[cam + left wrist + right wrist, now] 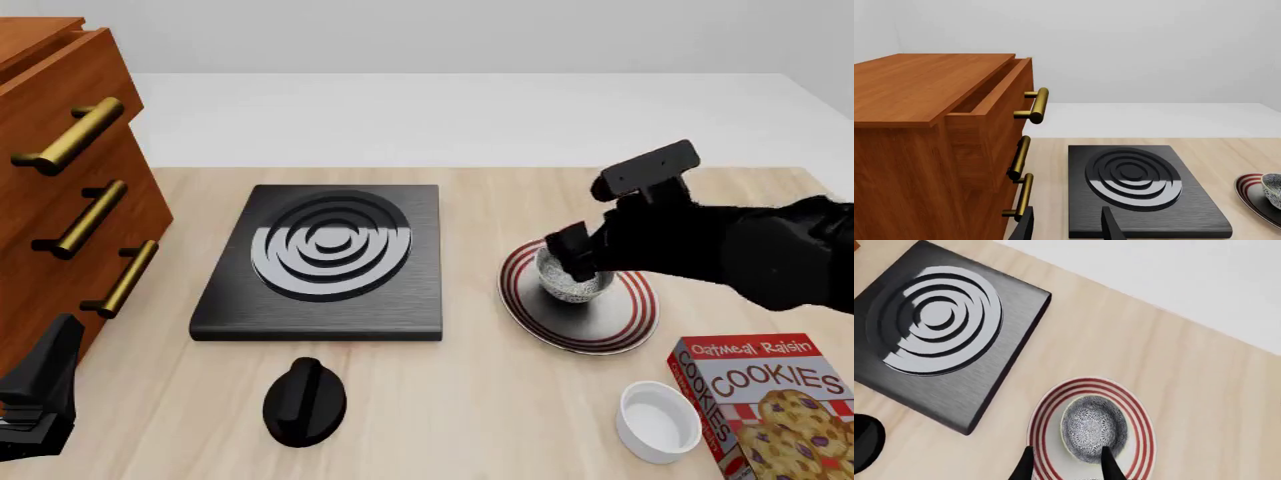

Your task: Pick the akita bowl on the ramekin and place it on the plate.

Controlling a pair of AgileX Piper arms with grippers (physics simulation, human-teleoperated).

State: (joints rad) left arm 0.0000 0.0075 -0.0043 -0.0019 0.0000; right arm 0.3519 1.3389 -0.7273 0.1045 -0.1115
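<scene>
Pale wood runs across the bench (441, 400), with the cookie box (767, 405) and the bare white ramekin (658, 422) nearest me. Beyond them the akita bowl (1093, 427) sits on the red-ringed plate (1142, 415), the right tool (1066, 462) spread either side of its rim, apparently let go. Lifting crookedly could catch that rim and tip or drag the bowl. Farther off, the stove plate (327, 255) and wooden drawers (927, 125); the left tool (1066, 227) hangs parted, empty.

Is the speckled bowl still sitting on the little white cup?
No, the speckled bowl sits on the red-ringed plate, with the white cup apart.
</scene>
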